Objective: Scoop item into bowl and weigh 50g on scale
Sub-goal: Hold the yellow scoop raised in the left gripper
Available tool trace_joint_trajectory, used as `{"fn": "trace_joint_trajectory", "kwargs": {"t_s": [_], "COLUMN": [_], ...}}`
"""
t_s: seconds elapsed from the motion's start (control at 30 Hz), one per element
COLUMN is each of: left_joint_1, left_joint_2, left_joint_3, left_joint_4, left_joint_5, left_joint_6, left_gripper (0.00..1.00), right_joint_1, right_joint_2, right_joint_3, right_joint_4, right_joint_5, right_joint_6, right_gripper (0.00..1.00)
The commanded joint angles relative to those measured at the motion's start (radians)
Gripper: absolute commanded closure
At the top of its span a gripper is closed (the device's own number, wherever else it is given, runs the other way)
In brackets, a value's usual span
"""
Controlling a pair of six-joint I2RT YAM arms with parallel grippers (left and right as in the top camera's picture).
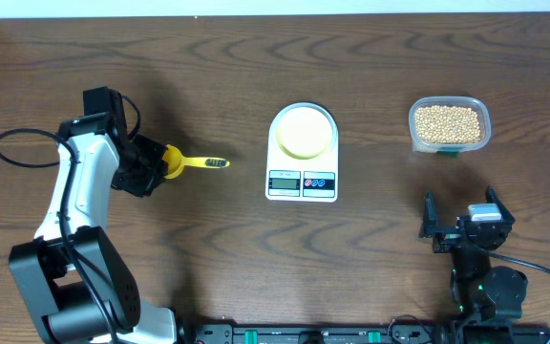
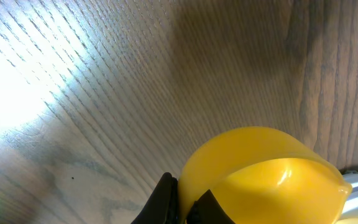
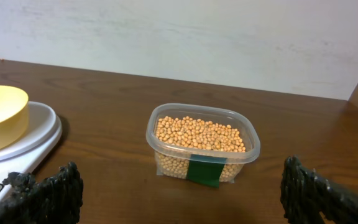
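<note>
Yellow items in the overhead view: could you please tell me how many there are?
2: the pale-yellow bowl on the white scale mid-table, and the yellow scoop at the tips of the left claw. Nothing seems hidden.

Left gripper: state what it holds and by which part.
The left gripper pinches the yellow plastic scoop by the wall of its round cup; the handle juts free.

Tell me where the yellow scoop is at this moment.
In the overhead view, the yellow scoop is held in the left end effector, left of the scale, with its handle pointing toward it.
</note>
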Motion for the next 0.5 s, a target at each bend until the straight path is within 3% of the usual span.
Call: {"fn": "trace_joint_trajectory", "kwargs": {"t_s": [0.0, 0.47], "left_joint_1": [0.005, 0.005], "left_joint_2": [-0.016, -0.016], "left_joint_3": [0.018, 0.018], "left_joint_4": [-0.002, 0.005], "left_joint_5": [-0.003, -0.003], "left_joint_6": [-0.006, -0.006], "left_gripper": [0.92, 0.92], "right_joint_1": [-0.008, -0.008], "right_joint_2": [-0.006, -0.006], "right_joint_3": [-0.002, -0.002], "right_joint_4": [-0.005, -0.005], "right_joint_5": [0.012, 0.011], "right_joint_6": [-0.003, -0.003], "right_gripper": [0.01, 0.01]}}
